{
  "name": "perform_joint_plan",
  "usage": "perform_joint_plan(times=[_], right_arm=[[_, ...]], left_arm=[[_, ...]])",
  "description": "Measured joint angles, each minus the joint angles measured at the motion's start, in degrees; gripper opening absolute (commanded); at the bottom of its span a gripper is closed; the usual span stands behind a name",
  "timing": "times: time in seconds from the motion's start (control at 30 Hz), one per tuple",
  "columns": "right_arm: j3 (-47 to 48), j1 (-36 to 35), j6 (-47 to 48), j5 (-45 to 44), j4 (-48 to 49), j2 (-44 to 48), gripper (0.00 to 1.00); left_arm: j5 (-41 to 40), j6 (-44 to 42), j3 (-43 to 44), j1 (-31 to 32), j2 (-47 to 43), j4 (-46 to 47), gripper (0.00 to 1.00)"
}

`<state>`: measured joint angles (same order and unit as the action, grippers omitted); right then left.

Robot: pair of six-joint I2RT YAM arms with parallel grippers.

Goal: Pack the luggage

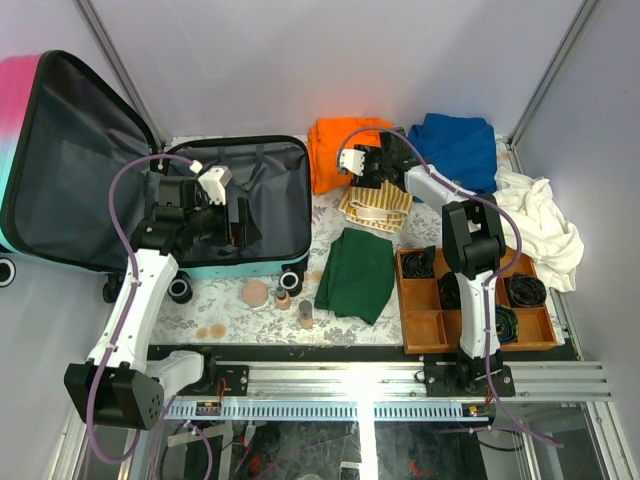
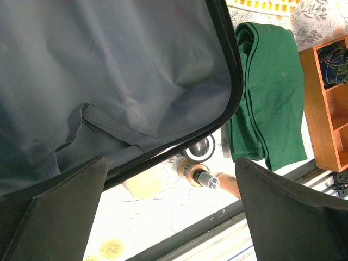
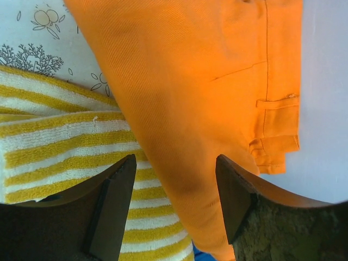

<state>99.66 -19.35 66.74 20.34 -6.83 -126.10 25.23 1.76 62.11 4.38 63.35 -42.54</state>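
The luggage (image 1: 288,264) lies open at the table's left, its dark grey lining (image 2: 109,70) bare and its pink-to-teal lid standing up at the far left. My left gripper (image 1: 240,222) hangs over the near right part of the luggage. It (image 2: 171,201) is wide open and holds nothing. My right gripper (image 1: 362,165) is at the back, over the folded orange garment (image 1: 335,150) where that overlaps a yellow-striped towel (image 1: 375,205). Its jaws (image 3: 175,168) stand open astride the orange garment's (image 3: 196,81) edge, with the towel (image 3: 54,136) beside it.
A folded green cloth (image 1: 357,275) lies mid-table. A blue cloth (image 1: 455,145) and a white cloth (image 1: 540,225) sit at back right. A wooden compartment tray (image 1: 425,325) holds dark coiled items. A round compact (image 1: 256,293) and small bottles (image 1: 283,298) stand before the luggage.
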Motion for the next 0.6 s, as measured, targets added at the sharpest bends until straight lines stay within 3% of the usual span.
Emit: perform_joint_plan(times=[0.6], right_arm=[[5.6, -1.3, 3.4, -5.9, 3.6, -8.3, 0.61]], left_arm=[[0.6, 0.9, -1.2, -0.5, 0.2, 1.0, 1.00]])
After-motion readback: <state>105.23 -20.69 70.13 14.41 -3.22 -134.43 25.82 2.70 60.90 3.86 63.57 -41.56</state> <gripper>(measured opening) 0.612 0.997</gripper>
